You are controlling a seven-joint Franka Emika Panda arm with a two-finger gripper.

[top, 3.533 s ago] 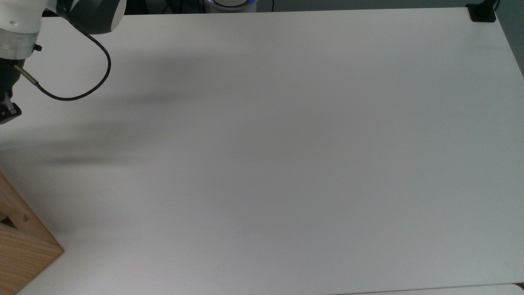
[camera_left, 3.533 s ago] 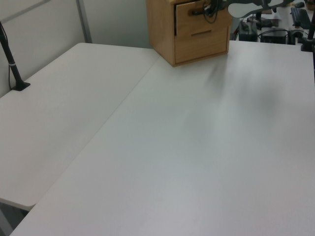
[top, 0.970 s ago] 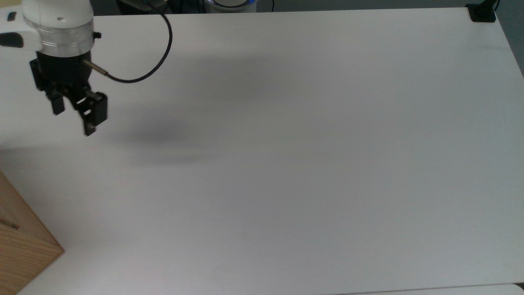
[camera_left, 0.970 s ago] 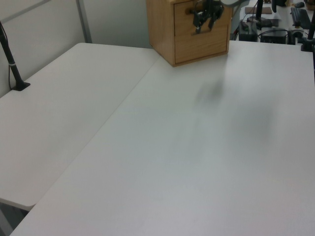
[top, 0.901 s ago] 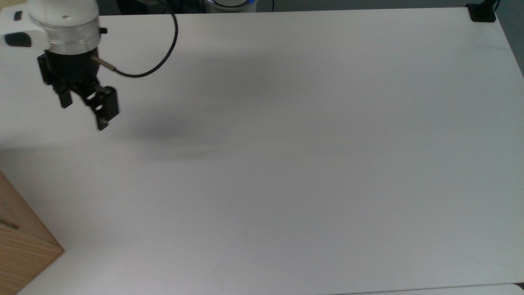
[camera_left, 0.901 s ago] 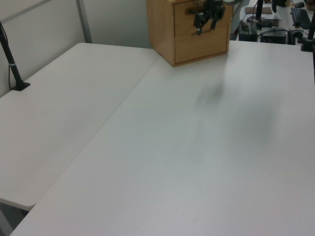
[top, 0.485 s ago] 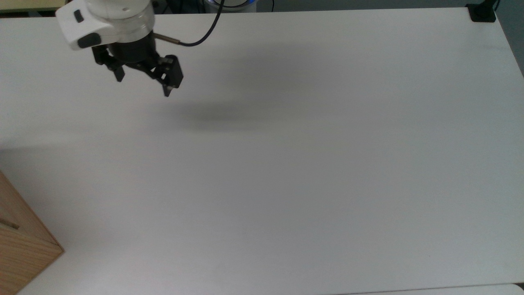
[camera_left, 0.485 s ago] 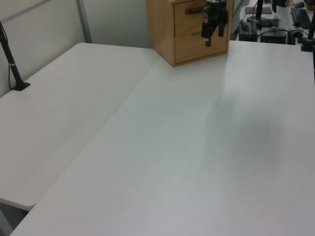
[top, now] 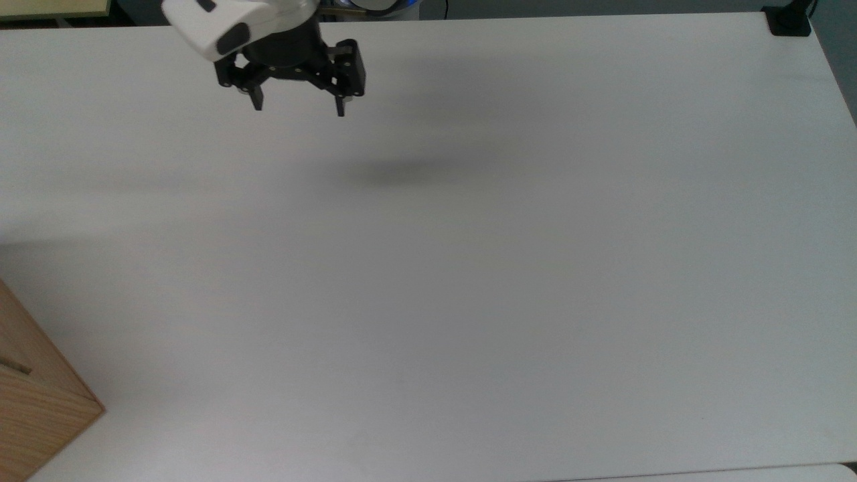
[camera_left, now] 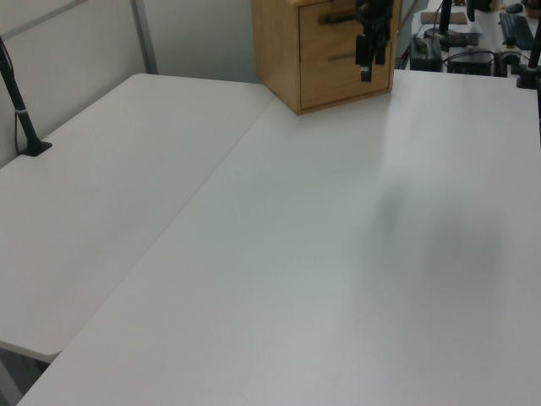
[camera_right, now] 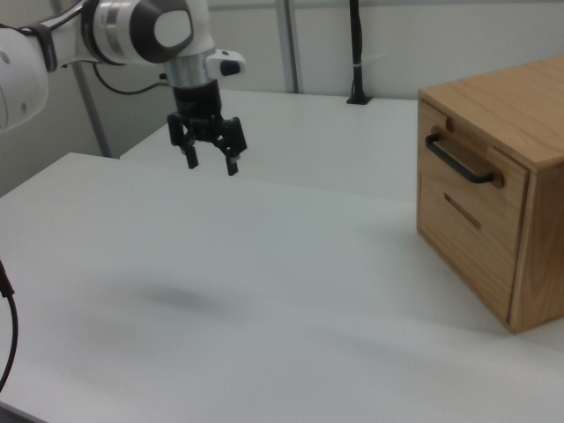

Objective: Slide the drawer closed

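The drawer (camera_right: 467, 152) is the upper one in the wooden cabinet (camera_right: 529, 106) at the right view's right. Its front panel with the black bar handle (camera_right: 458, 159) sits flush with the cabinet face. In the left view the drawer (camera_left: 330, 17) shows at the top edge. My gripper (camera_right: 211, 165) hangs open and empty above the white table, well away from the cabinet toward the right view's left. In the top view the gripper (top: 298, 109) is near the far edge, with the cabinet's corner (top: 33, 402) at the bottom left. In the left view the gripper (camera_left: 370, 61) overlaps the cabinet front.
A lower drawer with a thin slot handle (camera_right: 462, 211) sits under the top one. A black clamp post (camera_right: 357, 53) stands at the table's edge, and the clamp post (camera_left: 21, 110) also shows in the left view. The white table (top: 509, 268) stretches wide around the gripper.
The drawer stood pulled out 3.5 s ago and is now pushed in. The gripper has since swung away from the cabinet, toward the top view's right and far edge.
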